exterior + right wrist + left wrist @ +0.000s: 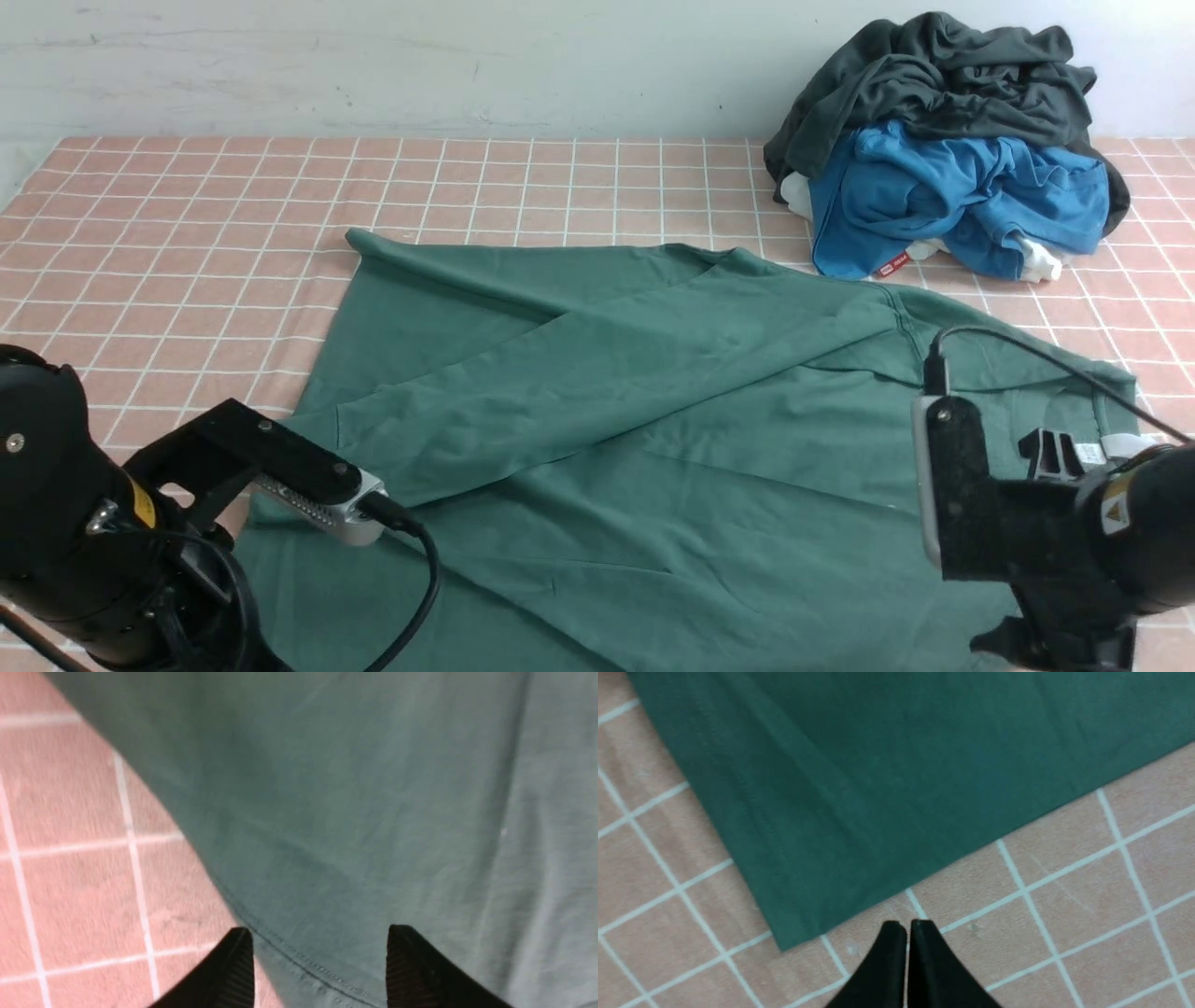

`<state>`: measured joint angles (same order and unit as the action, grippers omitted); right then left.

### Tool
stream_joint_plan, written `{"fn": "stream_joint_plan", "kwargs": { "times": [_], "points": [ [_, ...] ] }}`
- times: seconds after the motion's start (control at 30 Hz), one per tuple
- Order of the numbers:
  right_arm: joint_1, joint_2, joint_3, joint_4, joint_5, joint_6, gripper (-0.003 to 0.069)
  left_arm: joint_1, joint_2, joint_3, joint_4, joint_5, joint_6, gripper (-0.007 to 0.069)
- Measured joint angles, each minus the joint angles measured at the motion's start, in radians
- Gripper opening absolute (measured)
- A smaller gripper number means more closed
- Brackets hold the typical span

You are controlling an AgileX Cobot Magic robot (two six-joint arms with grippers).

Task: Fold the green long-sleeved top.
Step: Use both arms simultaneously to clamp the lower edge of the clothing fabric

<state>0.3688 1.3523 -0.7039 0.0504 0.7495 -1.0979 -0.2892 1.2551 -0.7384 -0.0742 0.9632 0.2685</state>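
Probably your right gripper [320, 931] stands wide and empty to take the near-side edge of the green top [653, 513], spread across the cloth [233, 205]. Your left gripper [908, 924] is closed on nothing.

Black rounded arms [56, 495] carry yellow warning labels [1116, 501] and cables [425, 579].

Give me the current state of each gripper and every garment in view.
Left gripper: shut, nothing between its fingertips.
Right gripper: open, above the green top's edge.
Green long-sleeved top: spread out, one sleeve laid across the body, creased, not yet fully folded.
Blue garment: crumpled, under the dark grey one.
Dark grey garment: bunched up on the blue one.
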Motion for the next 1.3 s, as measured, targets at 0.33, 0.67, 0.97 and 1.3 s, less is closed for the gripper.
{"fn": "stream_joint_plan", "kwargs": {
  "times": [0.33, 0.67, 0.97, 1.3],
  "points": [
    [0.0, 0.015, 0.159, -0.28, -0.138, 0.025, 0.0313, 0.0, 0.004, 0.0, -0.024, -0.032, 0.0, -0.0003],
    [0.0, 0.085, 0.252, -0.408, -0.418, 0.229, 0.0092, 0.0, 0.004, 0.0, -0.117, -0.048, 0.082, -0.0003],
    [0.0, -0.005, 0.16, -0.281, -0.189, 0.521, 0.0006, -0.052, 0.029, 0.003, -0.145, -0.097, 0.235, 0.0012],
    [0.0, -0.079, 0.118, -0.265, -0.062, 0.657, 0.0006, -0.219, 0.187, 0.062, 0.109, -0.127, 0.524, 0.0347]
  ]
}}
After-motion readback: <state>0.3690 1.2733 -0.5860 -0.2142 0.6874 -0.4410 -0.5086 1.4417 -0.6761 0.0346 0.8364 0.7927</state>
